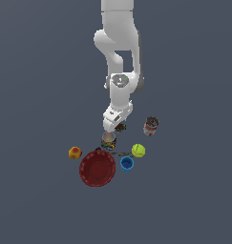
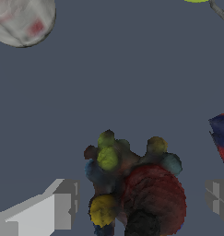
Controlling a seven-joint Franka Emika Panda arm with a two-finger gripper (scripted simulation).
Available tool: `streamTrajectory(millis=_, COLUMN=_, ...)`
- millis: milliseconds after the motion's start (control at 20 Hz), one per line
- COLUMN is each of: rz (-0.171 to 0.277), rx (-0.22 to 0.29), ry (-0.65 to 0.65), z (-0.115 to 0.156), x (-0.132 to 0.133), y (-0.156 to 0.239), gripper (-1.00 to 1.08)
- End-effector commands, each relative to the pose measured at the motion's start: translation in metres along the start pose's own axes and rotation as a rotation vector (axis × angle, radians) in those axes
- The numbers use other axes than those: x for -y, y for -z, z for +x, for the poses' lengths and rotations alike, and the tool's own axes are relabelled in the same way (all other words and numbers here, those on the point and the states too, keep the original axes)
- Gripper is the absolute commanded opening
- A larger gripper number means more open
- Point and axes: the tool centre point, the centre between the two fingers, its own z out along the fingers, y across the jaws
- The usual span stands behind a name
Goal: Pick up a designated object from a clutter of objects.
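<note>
Presently gripper [image 2: 136, 198] spread wide, fingers [image 2: 49, 207] either side of designated object [image 2: 132, 184], no contact seen, nothing held. Object dark, knobbly, lying on floor between fingertips. Striped can [image 1: 108, 140] just beside gripper; red-and-white can [image 1: 151, 126] near; dark-red bowl [image 1: 97, 169], blue cup [image 1: 127, 164] farther off.

Bench [image 1: 36, 95]: flat, grey-blue.
Bowl [image 1: 97, 168]: dark red, upright.
Cup [image 1: 127, 164]: blue, beside bowl.
Ball [image 1: 138, 150]: yellow-green.
Fruit [image 1: 75, 153]: orange.
Cans: striped [image 1: 108, 141]; red-and-white [image 1: 151, 126].
Spiky thing [image 2: 132, 184]: dark, on bench.
</note>
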Motion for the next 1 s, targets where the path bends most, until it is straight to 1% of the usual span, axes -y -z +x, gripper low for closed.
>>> streamTrajectory(millis=0, rz=0.018, rx=0.015, ry=0.006, z=-0.003, x=0.004, y=-0.014, gripper=1.00)
streamTrajectory(millis=100, rz=0.018, rx=0.015, ry=0.006, z=-0.003, x=0.004, y=-0.014, gripper=1.00)
streamTrajectory(millis=150, rz=0.018, rx=0.015, ry=0.006, z=-0.003, x=0.004, y=-0.014, gripper=-1.00)
streamTrajectory(millis=600, rz=0.018, rx=0.015, ry=0.006, z=-0.003, x=0.004, y=-0.014, gripper=-1.00)
streamTrajectory(millis=650, rz=-0.009, rx=-0.005, ry=-0.001, z=0.002, x=-0.004, y=-0.001, gripper=-1.00)
streamTrajectory(millis=950, rz=-0.009, rx=-0.004, ry=-0.001, z=0.002, x=-0.002, y=0.006, gripper=-1.00)
